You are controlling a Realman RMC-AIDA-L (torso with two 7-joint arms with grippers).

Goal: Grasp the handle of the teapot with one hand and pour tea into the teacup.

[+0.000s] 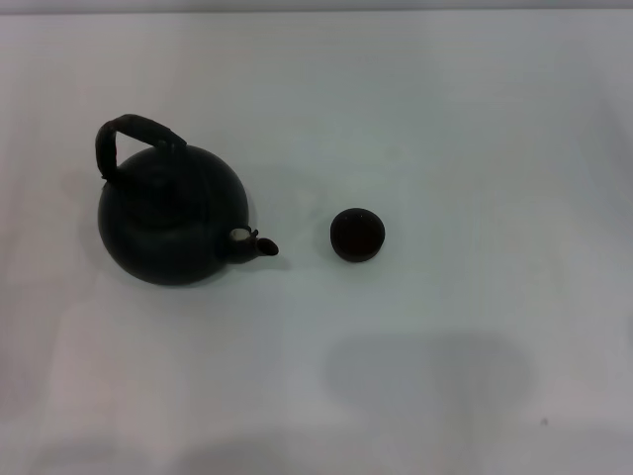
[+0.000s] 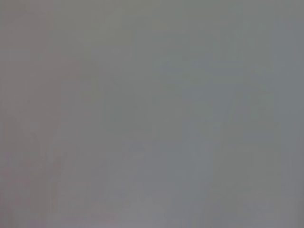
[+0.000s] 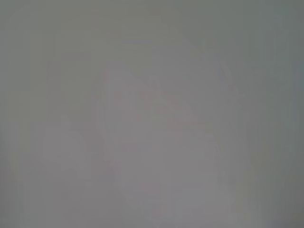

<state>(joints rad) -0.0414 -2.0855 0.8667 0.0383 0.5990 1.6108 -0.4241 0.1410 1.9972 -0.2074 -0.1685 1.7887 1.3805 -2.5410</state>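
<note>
A round matte-black teapot [image 1: 170,220] stands upright on the white table [image 1: 445,119], left of centre in the head view. Its rough-wrapped handle [image 1: 136,135] arches over the top toward the far side, and its short spout [image 1: 255,243] points right at the teacup. The teacup [image 1: 357,235], small, dark and handleless, sits a short way to the right of the spout, apart from the pot. Neither gripper shows in the head view. Both wrist views hold only a plain grey surface.
Soft shadows lie on the table near its front edge, below the teacup [image 1: 425,371]. A small dark speck [image 1: 543,422] marks the table at the front right.
</note>
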